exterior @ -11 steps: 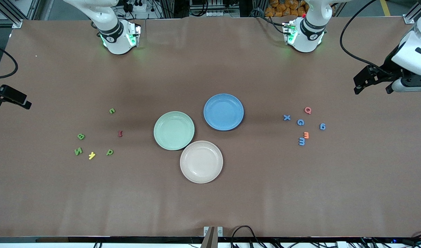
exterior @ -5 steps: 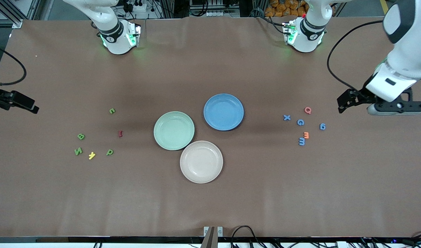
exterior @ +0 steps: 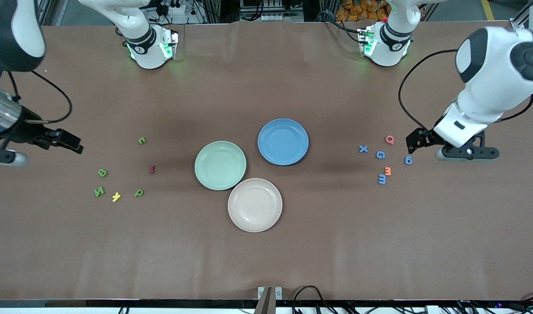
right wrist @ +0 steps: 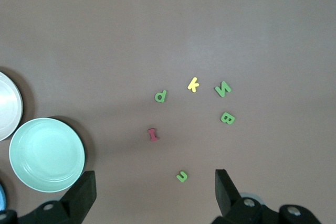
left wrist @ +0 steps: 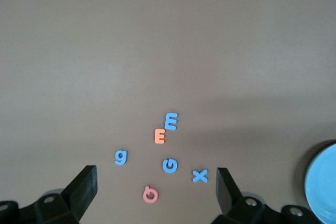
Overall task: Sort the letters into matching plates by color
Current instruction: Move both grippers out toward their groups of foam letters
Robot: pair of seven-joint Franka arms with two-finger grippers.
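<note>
**Both arms approaching their letter clusters; nothing sorted yet**

Brown matting covers the whole table (exterior: 266, 261), and from my station I see three plates grouped mid-table: the mint green plate (exterior: 220, 165), the blue plate (exterior: 283, 141) and a cream plate (exterior: 255, 205) nearest the front camera. All three are bare.

Toward the left arm's end lie the four blue letters: x (exterior: 363, 149), G (exterior: 380, 155), g (exterior: 408, 160) and m (exterior: 382, 179), the last touching an orange letter (exterior: 388, 171); a pink letter (exterior: 389, 139) sits near G. Toward the right arm's end lie the four green letters: a small one (exterior: 141, 140), B (exterior: 102, 172), N (exterior: 99, 191) and p (exterior: 138, 192), with a yellow letter (exterior: 116, 197) between N and p and a red letter (exterior: 152, 168) toward the plates.

Left gripper (exterior: 413, 142) hangs just beside the blue g, jaws spread wide, nothing between them. Right gripper (exterior: 72, 145) hangs over bare mat near B, likewise wide and empty.

My judgement on the step in hand: each arm should take an isolated letter first, g for the left, B or the small green one for the right. I would leave m until later, since a pinch there risks dragging the orange letter along. These pieces are flat, so I would descend squarely until the fingertips reach the mat, and centre carefully before closing.
</note>
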